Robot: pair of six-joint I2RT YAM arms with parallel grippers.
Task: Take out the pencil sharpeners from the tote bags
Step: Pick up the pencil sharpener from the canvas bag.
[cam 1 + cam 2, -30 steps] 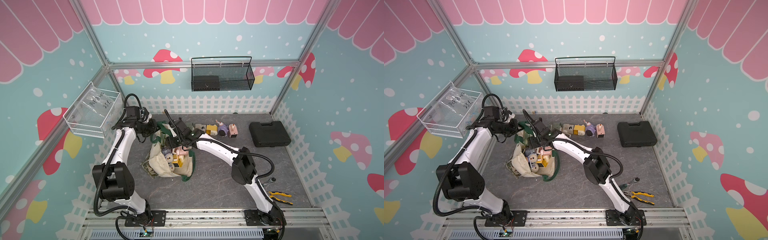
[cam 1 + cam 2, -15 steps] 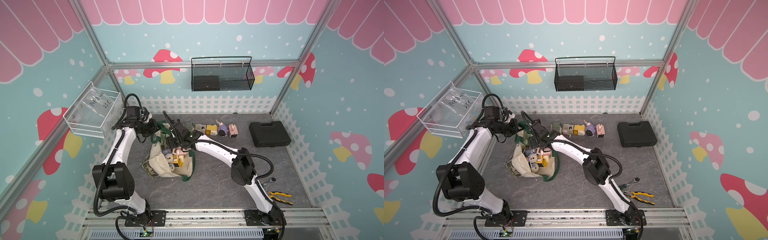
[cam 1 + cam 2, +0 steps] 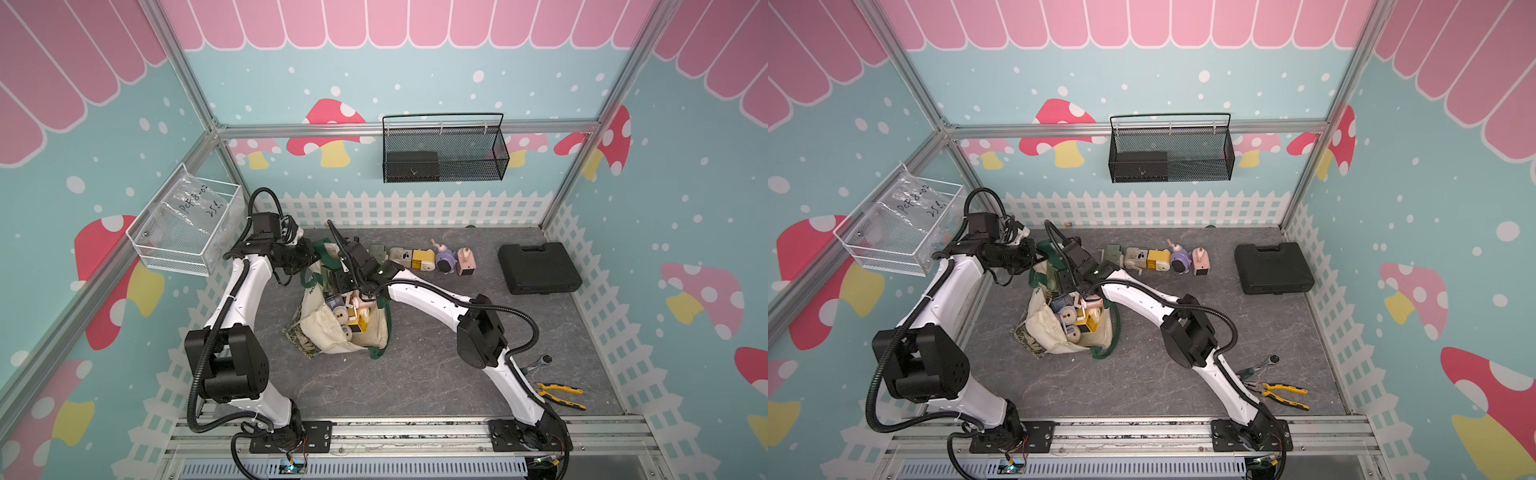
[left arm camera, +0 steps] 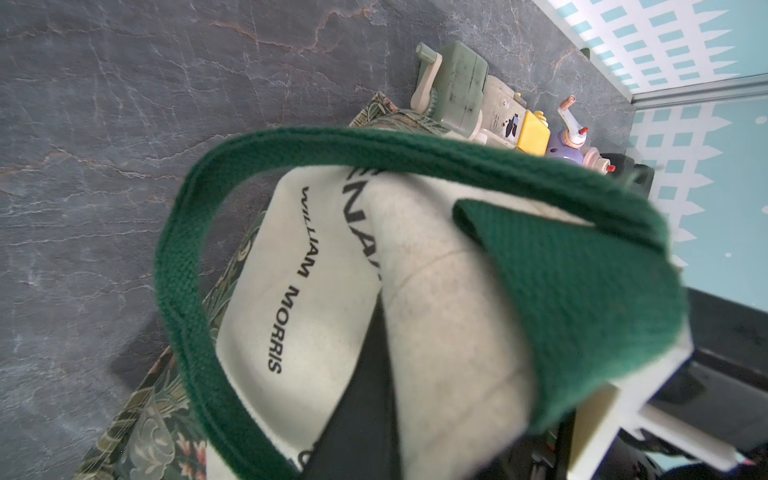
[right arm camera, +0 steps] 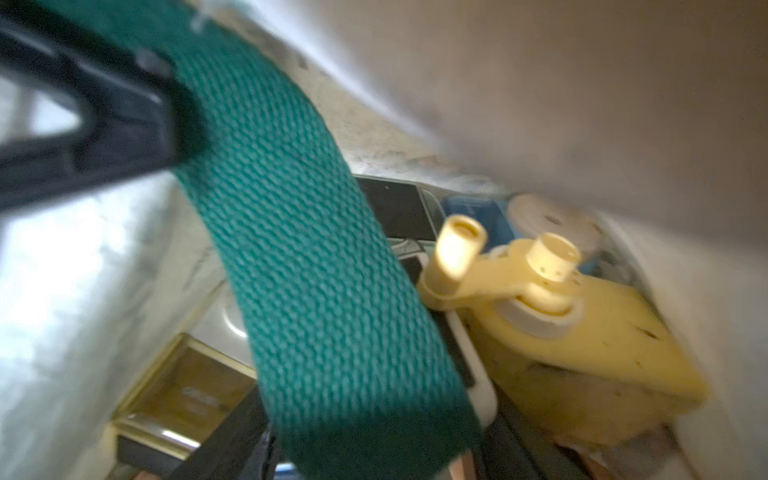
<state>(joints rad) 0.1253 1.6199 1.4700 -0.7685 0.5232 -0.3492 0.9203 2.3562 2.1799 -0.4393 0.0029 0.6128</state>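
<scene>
Top views, bag: the cream tote bag (image 3: 324, 330) lies on the grey surface (image 3: 415, 374) between the two arms, with its mouth raised toward the back; both top views show it (image 3: 1042, 328).
Top views, sharpeners: a heap of sharpeners (image 3: 351, 311) fills the open mouth. A row of five (image 3: 423, 259) sits behind it, apart from the bag.
Top views, left jaws: closed on the bag's green strap (image 3: 318, 249) at the rim, holding it up.
Top views, right jaws: down in the bag's mouth above the heap; their spread is hidden here.
Top views, other: a black case (image 3: 538, 268) lies right of the row, and pliers (image 3: 561, 395) lie near the right arm's base.
Left wrist view: the strap (image 4: 374, 145) loops over lettered cream canvas (image 4: 332, 270), with the row beyond (image 4: 457, 91).
Right wrist view, jaws: apart and gripping nothing, with the strap (image 5: 311, 270) hanging across between them.
Right wrist view, sharpener: a yellow sharpener (image 5: 582, 332) lies just beyond, crank up, beside the canvas wall.
</scene>
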